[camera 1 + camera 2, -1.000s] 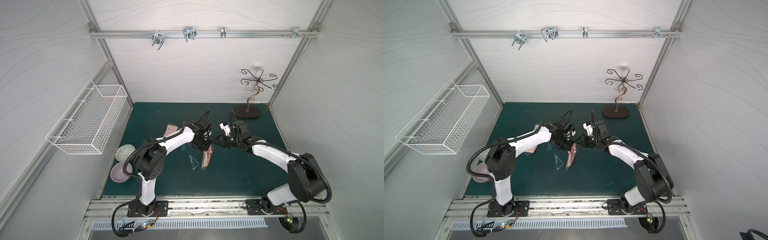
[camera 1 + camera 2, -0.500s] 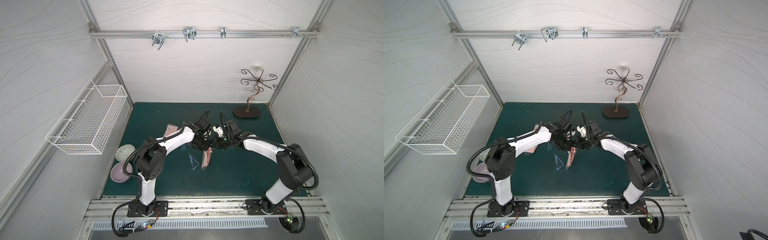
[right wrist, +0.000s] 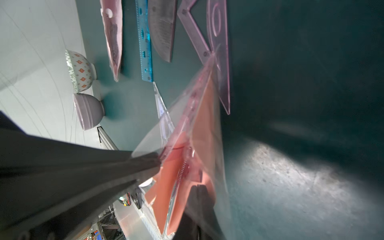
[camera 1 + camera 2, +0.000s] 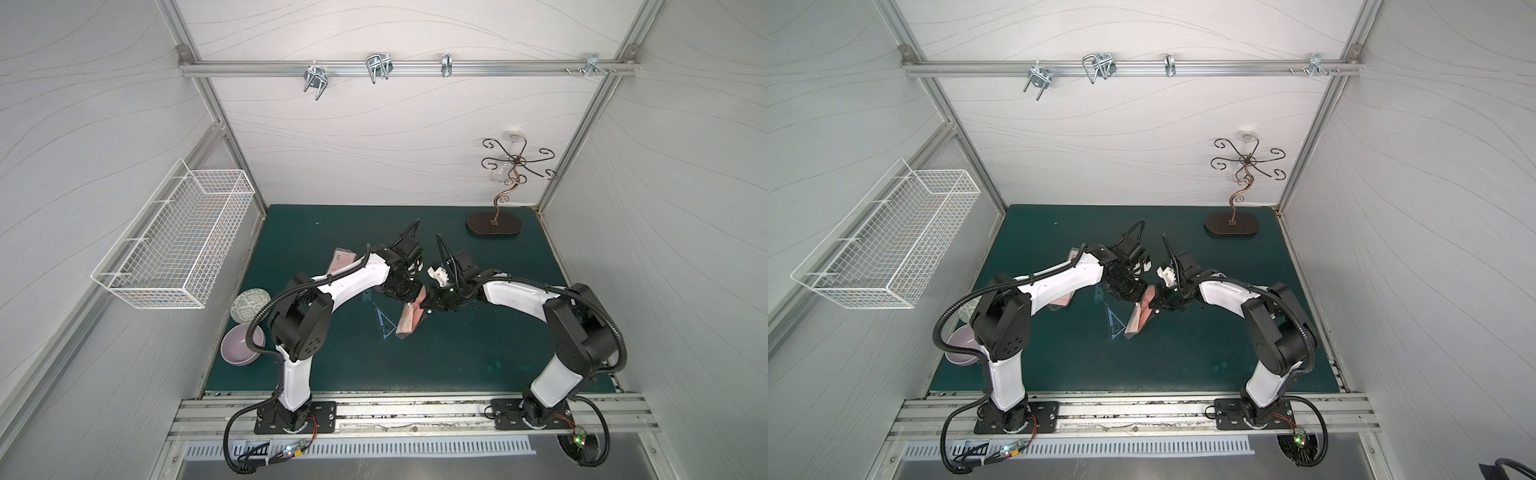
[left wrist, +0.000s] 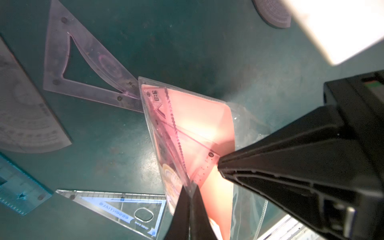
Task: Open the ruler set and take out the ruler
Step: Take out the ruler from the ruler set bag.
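Top views: both arms meet over the mid mat [image 4: 457,353]. The ruler set [image 4: 409,322], a clear sleeve w/ pink card, hangs btw them. Its top end is raised at the grippers and its low end dips toward the mat's near edge; can't tell if it touches down. L gripper [image 4: 404,294] is on its left flank, R gripper [image 4: 429,308] on its right.

Left wrist: L gripper is clamped tight on the sleeve's clear edge by the mouth, which gapes open. The ruler [image 5: 208,164], pink see-through, lies inside along the sleeve's long axis, w/ its end right at the R gripper's tip. R jaws sit close together w/ only a thin slit btw them. Can't tell if they pinch the ruler or just touch it.

Judgement: the pull must run along that long axis, out the mouth toward the R arm. R is the nearer arm; L only anchors.

Right wrist: blurry. R tip is at the mouth edge. Beyond it, loose bits lie flat on the mat: blue ruler [image 3: 145,41], protractor [image 3: 162,31], purple set square [image 3: 225,83]. Two bowls [image 3: 89,110] stand by the mat's left edge.

Room: white panelled walls, wire basket [image 4: 174,241] on the left wall, curly metal stand [image 4: 494,224] at the mat's far right corner.
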Controlling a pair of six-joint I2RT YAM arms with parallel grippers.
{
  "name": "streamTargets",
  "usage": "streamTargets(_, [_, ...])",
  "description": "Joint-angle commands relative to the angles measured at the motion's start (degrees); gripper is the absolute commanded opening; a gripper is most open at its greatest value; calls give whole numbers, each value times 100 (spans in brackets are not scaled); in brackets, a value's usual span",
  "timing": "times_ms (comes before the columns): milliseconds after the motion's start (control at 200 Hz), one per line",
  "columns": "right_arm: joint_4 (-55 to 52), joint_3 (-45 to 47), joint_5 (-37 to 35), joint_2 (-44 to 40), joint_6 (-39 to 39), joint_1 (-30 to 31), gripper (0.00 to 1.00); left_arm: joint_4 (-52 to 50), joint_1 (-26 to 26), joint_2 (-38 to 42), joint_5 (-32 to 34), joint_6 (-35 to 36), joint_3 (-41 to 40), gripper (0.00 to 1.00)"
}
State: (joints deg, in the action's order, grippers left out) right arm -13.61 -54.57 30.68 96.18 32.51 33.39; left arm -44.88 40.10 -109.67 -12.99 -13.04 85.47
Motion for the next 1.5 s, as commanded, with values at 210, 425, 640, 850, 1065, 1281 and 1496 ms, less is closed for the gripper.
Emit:
streamTargets(210, [229, 93, -132, 180, 149, 40, 21, 264, 15, 104, 72, -39, 17, 0])
streamTargets(425, [721, 151, -43, 265, 429, 39, 22, 395, 16, 115, -79, -105, -28, 0])
streamTargets(640, [1333, 254, 140, 357, 813, 41, 17, 506, 24, 167, -140, -157, -88, 0])
streamTargets(850, [1291, 253, 30, 257, 827, 33, 3, 463, 21, 197, -48, -130, -118, 0])
streamTargets(1065, [1103, 330, -149, -112, 722, 7, 0, 412, 21, 139, 20, -107, -118, 0])
streamTargets(1281, [1065, 532, -162, -582, 627, -255, 0, 401, 23, 189, 98, -80, -156, 0])
streamTargets(1496, [969, 642, -79, -945, 521, -469, 0, 393, 18, 180, 111, -90, -156, 0])
